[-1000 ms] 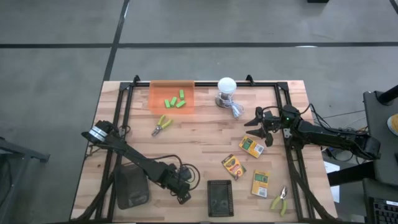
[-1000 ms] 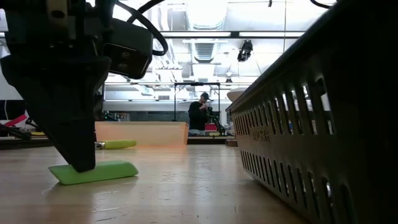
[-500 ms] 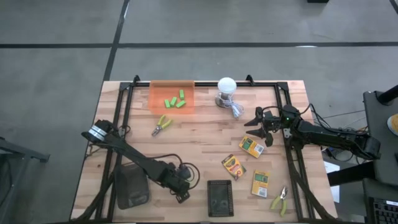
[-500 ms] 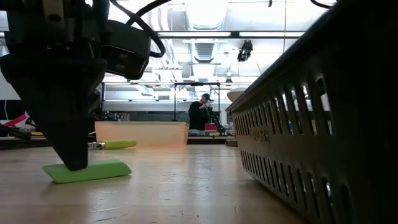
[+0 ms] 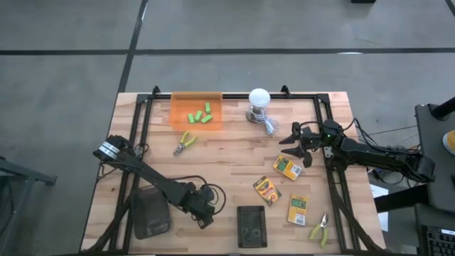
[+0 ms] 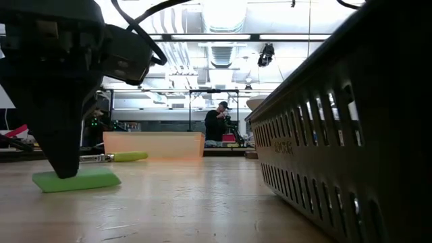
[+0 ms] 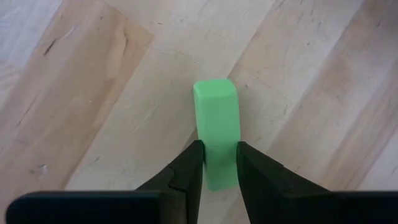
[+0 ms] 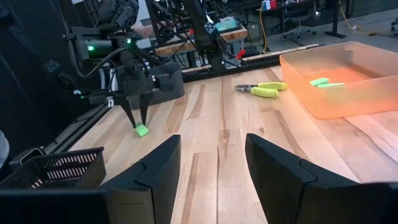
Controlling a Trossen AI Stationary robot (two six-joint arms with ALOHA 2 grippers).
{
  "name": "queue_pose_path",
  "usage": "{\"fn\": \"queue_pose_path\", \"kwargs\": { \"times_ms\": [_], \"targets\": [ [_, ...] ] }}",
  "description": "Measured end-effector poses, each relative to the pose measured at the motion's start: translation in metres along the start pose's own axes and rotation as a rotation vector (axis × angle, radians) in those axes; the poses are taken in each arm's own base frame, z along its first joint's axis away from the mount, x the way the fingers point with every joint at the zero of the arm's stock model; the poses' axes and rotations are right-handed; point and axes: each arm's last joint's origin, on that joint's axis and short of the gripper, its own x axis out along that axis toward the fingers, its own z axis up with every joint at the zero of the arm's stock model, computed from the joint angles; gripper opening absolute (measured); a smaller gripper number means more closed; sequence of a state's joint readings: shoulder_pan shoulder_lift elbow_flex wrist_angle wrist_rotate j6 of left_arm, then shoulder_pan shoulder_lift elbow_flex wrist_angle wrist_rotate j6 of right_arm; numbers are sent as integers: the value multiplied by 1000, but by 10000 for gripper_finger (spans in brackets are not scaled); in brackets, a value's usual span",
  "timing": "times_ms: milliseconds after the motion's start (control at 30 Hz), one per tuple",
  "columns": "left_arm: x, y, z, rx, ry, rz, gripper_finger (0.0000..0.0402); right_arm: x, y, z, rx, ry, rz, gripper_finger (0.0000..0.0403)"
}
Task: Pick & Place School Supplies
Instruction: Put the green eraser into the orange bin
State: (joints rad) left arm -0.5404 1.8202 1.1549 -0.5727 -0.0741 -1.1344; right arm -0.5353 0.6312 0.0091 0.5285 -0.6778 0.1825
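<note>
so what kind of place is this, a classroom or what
More likely a robotics lab or workshop: a wooden table with two robot arms, exposed ceiling ducts, and benches with equipment where a person works.

No lettering could be read anywhere. The three crayon boxes (image 5: pixel 288 167) on the bench (image 5: pixel 234 153) carried printed fronts, but the print was too small to make out.

Matt green block (image 7: pixel 216 124), wood table (image 7: pixel 93 93)
</note>
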Motion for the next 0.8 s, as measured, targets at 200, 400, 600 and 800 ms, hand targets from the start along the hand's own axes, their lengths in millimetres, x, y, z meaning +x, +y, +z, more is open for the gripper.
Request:
{"fn": "queue_pose_path", "kwargs": {
  "times_ms": [200, 400, 600, 800],
  "targets": [
    [0, -1, 0, -21, -7, -6, 96, 0, 0, 0, 0, 0, 0, 178],
    [0, -1, 1, -24, -10, -13, 96, 0, 0, 0, 0, 0, 0, 178],
    [0, -2, 1, -21, -11, -17, 109, 0, 0, 0, 0, 0, 0, 178],
    [0, -1, 1, -21, -10, -18, 159, 0, 0, 0, 0, 0, 1, 178]
  ]
}}
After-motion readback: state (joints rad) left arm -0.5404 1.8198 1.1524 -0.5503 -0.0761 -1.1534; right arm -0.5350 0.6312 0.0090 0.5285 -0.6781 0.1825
